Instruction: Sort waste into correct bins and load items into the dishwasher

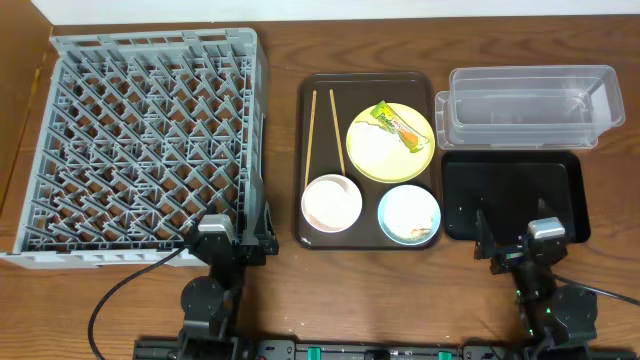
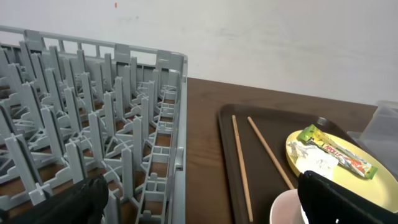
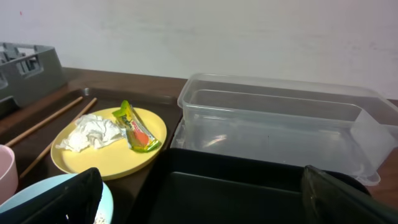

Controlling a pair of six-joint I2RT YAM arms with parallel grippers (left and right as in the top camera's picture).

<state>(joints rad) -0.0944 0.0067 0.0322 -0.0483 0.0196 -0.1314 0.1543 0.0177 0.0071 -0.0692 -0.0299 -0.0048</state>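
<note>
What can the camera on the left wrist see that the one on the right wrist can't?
Only the left wrist view: the rows of upright pegs inside the grey dish rack, up close; the right sees just its corner. Only the right wrist view: the black tray, the light blue bowl, and the whole inside of the clear tub. Both: the yellow plate with the tissue and snack wrapper on it, and the wooden chopsticks.

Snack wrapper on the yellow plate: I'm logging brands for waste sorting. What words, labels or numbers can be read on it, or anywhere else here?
On the snack wrapper: reddish print, too blurred to read in any view.
On the dish rack, clear tub and black tray: no text visible.
</note>
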